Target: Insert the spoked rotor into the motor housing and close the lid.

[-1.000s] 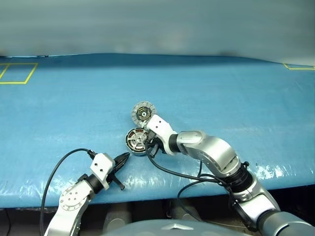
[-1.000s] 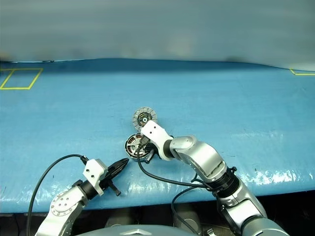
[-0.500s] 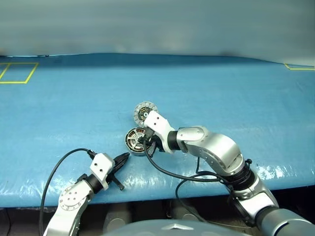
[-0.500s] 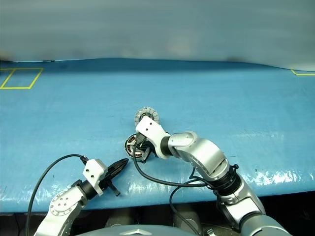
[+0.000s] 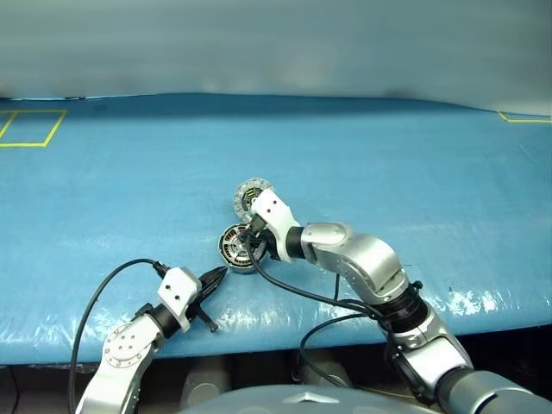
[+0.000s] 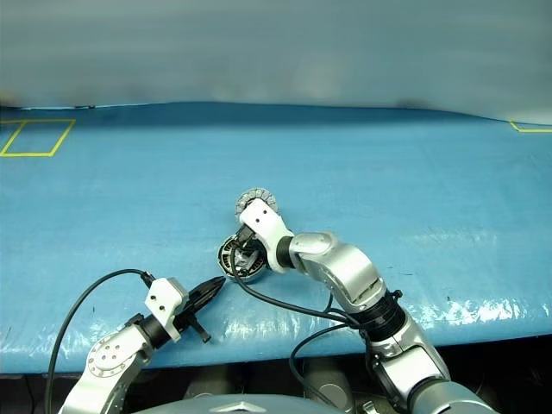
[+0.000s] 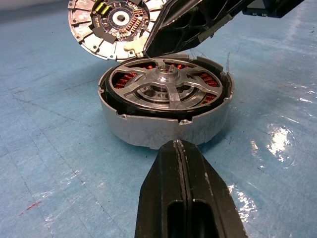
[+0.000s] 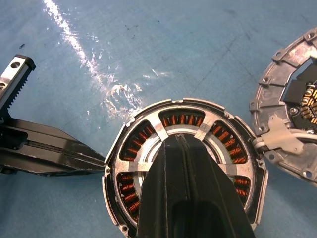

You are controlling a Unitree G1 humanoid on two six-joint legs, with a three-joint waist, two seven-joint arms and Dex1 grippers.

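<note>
Spoked rotor [image 7: 166,89] seated in motor housing [image 7: 163,130]; closed, empty right gripper [image 8: 184,141] above hub, open lid [image 5: 251,195] at housing's 12 o'clock, nearest right arm.

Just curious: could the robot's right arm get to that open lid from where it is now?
Probably yes. The right gripper, shut, sits over the motor housing, and the lid lies open right beside it with nothing between them.

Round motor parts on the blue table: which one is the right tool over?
The motor housing, the can with copper windings and the spoked rotor sitting in it. The right tool, shut, is over its hub; the lid lies open beside it.
</note>
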